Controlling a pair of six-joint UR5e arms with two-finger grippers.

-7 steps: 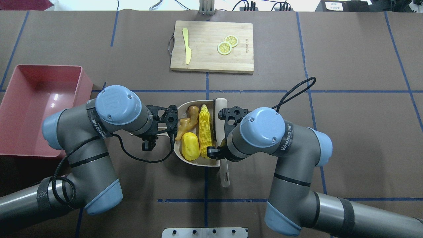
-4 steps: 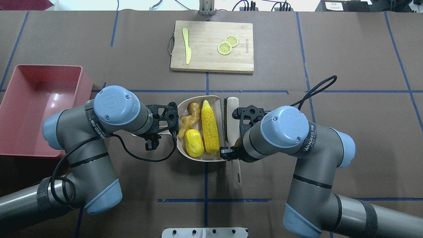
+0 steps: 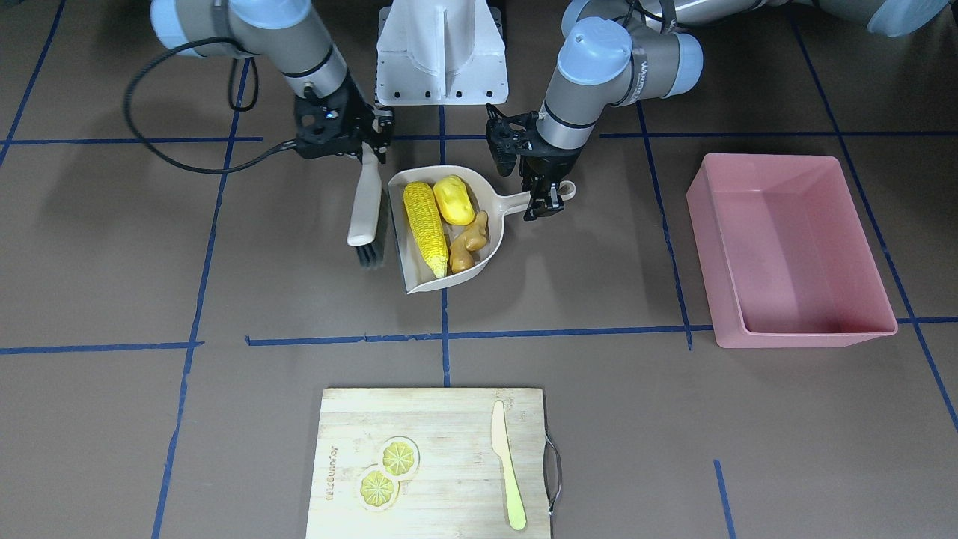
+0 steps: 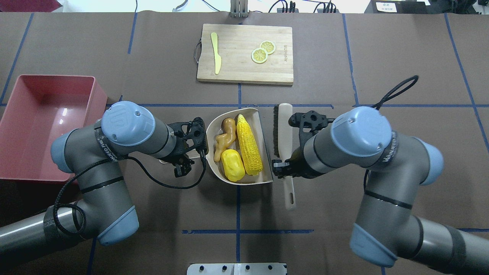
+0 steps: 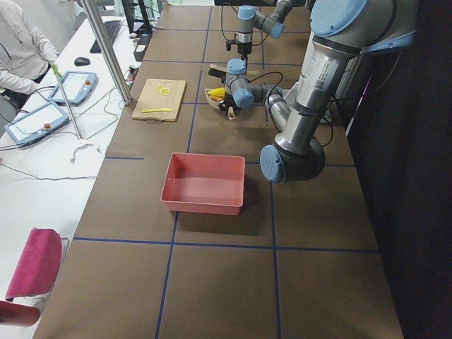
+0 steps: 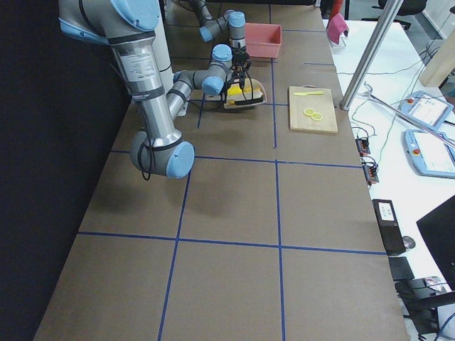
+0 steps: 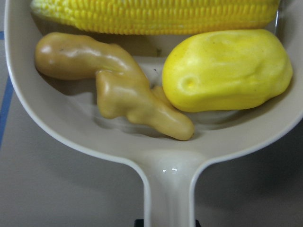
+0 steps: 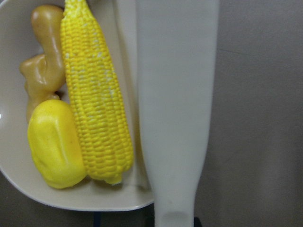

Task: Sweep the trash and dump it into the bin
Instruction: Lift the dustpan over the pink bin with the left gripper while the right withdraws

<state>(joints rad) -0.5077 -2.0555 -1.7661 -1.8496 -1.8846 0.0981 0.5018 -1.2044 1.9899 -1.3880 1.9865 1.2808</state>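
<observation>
The beige dustpan [image 4: 263, 131] lies at the table's middle and holds the trash: a yellow corn cob [image 4: 249, 145], a yellow potato [image 4: 233, 170] and a tan ginger root [image 4: 222, 139]. My left gripper [image 4: 185, 156] is shut on the dustpan's handle [image 7: 170, 189]. My right gripper [image 4: 285, 168] is shut on the handle of a beige brush [image 4: 284, 130], which hangs just right of the dustpan's open side with its dark bristles [image 3: 370, 256] down. The pink bin [image 4: 23, 126] stands empty at the far left, behind my left arm.
A wooden cutting board [image 4: 237, 72] lies at the far middle with a pale yellow knife [image 4: 216, 53] and two lemon slices [image 4: 263, 51]. The brown table cover has blue tape lines. The robot's base plate [image 4: 237, 269] is at the near edge.
My right arm has carried the brush to the right, out of the dustpan's mouth. The dustpan with the trash has shifted slightly right and turned a little. Both grips are unchanged.
</observation>
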